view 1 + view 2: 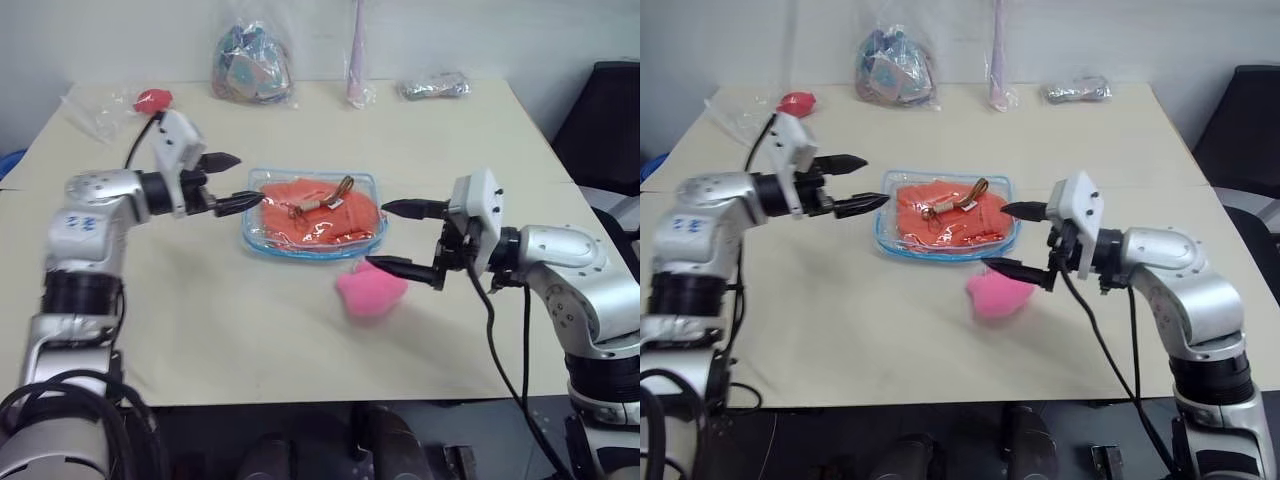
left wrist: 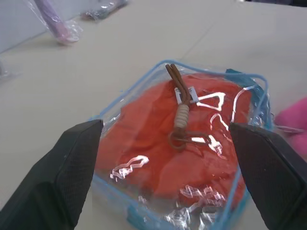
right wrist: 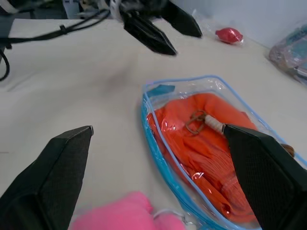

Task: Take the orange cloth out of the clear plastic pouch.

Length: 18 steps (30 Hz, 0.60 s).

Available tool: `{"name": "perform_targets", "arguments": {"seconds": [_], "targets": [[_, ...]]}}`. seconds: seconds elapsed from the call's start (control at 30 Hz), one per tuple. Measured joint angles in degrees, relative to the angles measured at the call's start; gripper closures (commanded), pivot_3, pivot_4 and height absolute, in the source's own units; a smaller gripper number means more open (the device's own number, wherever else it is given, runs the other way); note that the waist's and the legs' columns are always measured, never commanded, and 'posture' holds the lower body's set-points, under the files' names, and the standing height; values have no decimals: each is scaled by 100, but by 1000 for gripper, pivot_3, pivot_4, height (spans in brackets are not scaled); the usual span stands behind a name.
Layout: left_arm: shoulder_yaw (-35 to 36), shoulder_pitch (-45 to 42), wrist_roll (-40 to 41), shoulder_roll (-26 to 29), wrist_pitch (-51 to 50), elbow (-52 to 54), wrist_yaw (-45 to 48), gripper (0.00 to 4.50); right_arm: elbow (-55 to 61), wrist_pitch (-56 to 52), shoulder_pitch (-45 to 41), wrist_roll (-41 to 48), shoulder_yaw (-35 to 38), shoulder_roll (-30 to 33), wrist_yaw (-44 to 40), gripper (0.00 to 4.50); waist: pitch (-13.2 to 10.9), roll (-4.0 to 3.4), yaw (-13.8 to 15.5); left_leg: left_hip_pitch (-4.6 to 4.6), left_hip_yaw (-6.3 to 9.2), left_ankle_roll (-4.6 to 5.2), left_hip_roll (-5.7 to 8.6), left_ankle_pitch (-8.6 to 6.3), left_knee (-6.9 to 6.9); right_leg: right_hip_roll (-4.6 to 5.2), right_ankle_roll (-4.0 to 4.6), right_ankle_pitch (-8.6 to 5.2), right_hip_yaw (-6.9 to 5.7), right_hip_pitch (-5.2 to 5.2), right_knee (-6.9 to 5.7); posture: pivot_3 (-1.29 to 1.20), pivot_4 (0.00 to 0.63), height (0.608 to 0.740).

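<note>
Cloth (image 1: 318,212), orange, sealed inside pouch (image 1: 372,182) at mid-bench (image 1: 200,320); a brown cord loop (image 1: 328,198) lying on the cloth inside the pouch, pink pompom (image 1: 370,290) just beside its near edge.

Left eye view: left gripper (image 1: 232,182) hovering just beside the pouch's left end, jaws spread wide, holding nothing and touching nothing. Right gripper (image 1: 400,238) near the pouch's right end, jaws equally wide and empty, lower finger over the pompom. Red ball (image 1: 152,99) and bagged items (image 1: 252,65) well apart at the far edge.

Right eye view: same layout; both grippers flanking the pouch from opposite ends, clear of it.

Left wrist view: pouch centred between the two black fingers (image 2: 57,177), blue edging unbroken along the sides in sight, cloth wholly within, plastic glinting over it.

Right wrist view: pouch's blue-edged corner between the fingers (image 3: 48,177), cloth bunched inside, pompom close by, left gripper (image 3: 175,36) beyond the pouch.

Step judged in hand: approach, with no grasp yet made and extraction not begun. Next move likely calls for one gripper to pin or lift the pouch by an edge while the other finds the opening, whose side cannot be told, then pinches the cloth alone rather than the slippery film.
</note>
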State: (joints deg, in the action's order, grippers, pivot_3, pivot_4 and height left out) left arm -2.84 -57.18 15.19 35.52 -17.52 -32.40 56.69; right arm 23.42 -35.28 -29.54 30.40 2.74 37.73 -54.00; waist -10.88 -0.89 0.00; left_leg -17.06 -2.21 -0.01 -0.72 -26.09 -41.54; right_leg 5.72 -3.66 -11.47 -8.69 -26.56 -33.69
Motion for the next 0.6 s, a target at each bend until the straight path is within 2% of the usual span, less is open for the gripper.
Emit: {"name": "perform_targets", "arguments": {"seconds": [0.2,0.37,0.47,0.6], "targets": [[-342,-907,-695,-830,1237,-2155,158,44,364,-127,317,68,158,46,414,0,-1,7,-6,-4,-7,5,1,2,7,0,-2,1,4,0,1,0,150,740],[-458,-1262,-1213,-1173,1903,-3337,-63,44,757,-247,631,192,439,195,701,0,-3,12,-3,-6,-16,9,0,2,12,0,-3,2,13,0,-1,0,150,740],[-496,-1335,-1482,-1350,2135,-3787,-305,702,950,-273,816,254,504,260,821,0,-4,18,2,-7,-16,11,2,2,11,1,-7,4,15,1,0,0,150,740],[-485,-1386,-1684,-1504,2239,-4049,-586,2034,1106,-315,904,320,567,377,923,0,-5,20,10,-7,-16,14,3,3,10,1,-10,6,19,1,2,0,150,740]]}}
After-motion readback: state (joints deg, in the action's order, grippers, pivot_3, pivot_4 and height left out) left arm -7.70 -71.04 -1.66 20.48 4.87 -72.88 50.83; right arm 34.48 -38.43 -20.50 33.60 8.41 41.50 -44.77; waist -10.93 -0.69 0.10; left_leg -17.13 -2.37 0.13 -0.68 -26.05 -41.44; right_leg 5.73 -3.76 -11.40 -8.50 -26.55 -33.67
